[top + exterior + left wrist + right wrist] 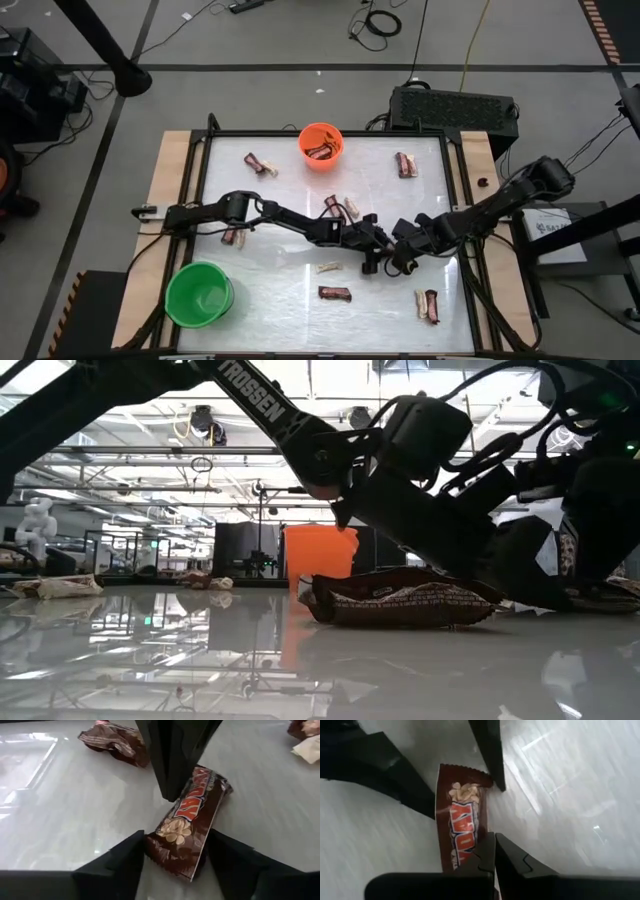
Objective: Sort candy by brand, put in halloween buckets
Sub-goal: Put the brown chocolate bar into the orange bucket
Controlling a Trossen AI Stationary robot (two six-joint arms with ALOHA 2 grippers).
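**Readable lettering**

On my left arm (270,410) I read white capitals, "TROSSEN", in the low view. The dark brown bar (192,820) between my left tool's fingers bears large red letters with a white edge, partly covered; I cannot make out the word.

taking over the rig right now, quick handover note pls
Left end effector: open, fingers either side of a brown bar at mid-table.
Right end effector: shut, tips pressing on the same bar's far end.
Orange bucket, back centre: holds a few brown pieces.
Green bucket, front left: looks empty.
Left: close on this bar and bucket it; about ten pieces, brown and cream, are scattered on the table.
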